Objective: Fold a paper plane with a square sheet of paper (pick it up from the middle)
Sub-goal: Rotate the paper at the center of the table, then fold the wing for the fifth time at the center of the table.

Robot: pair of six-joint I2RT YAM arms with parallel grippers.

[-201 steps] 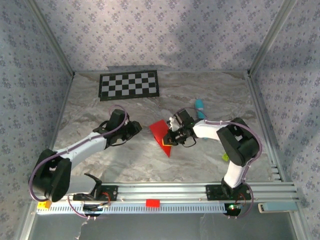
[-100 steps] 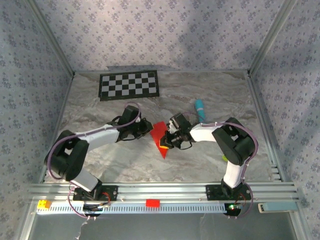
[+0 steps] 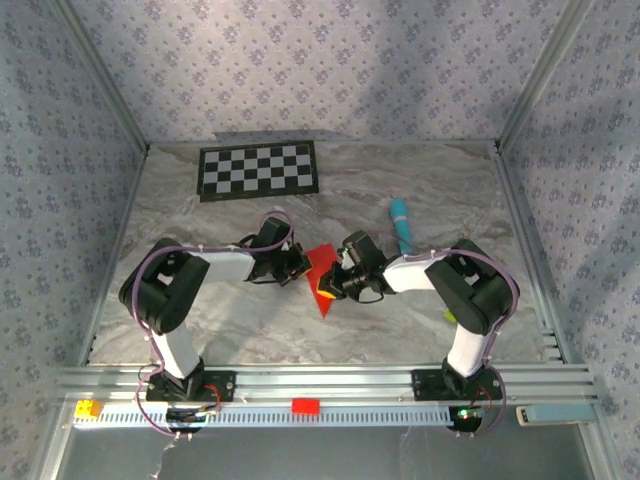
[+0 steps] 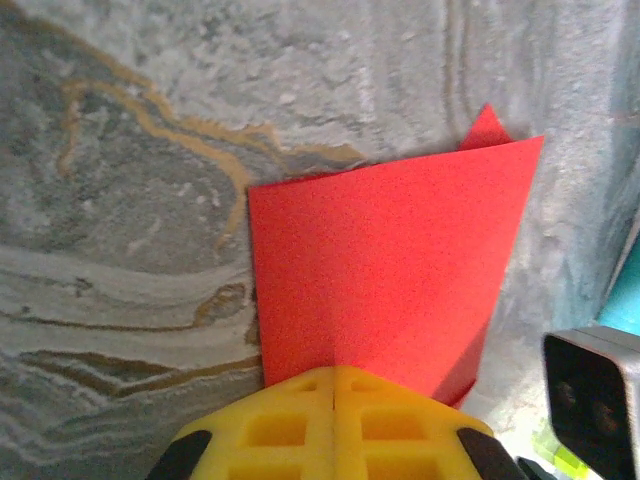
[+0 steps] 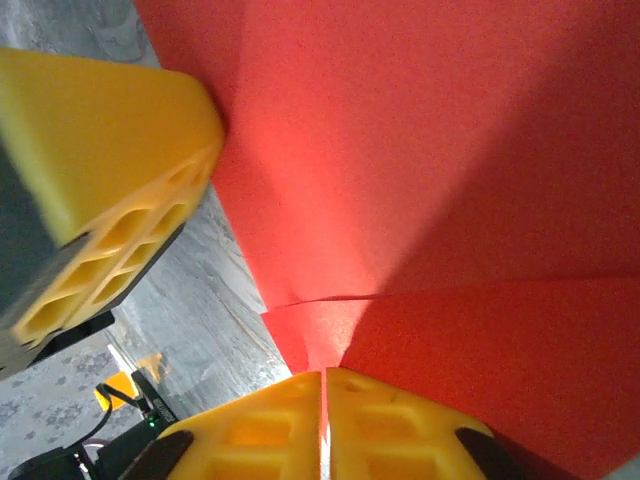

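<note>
The sheet of paper [image 3: 322,275] is plain bright red. The table [image 4: 120,150] is grey marble veined with ochre. The checkerboard [image 3: 259,170] is black and white, the stick [image 3: 401,222] teal, and the walls [image 3: 320,60] lilac with a small floral print. The left gripper [image 4: 333,410] and right gripper [image 5: 323,425] have yellow pads.

We can read no words, numbers or signs anywhere. The red paper [image 4: 380,270] is plain on the side we see. The checkerboard [image 3: 259,170] has just black and white squares, with nothing written on it.
</note>
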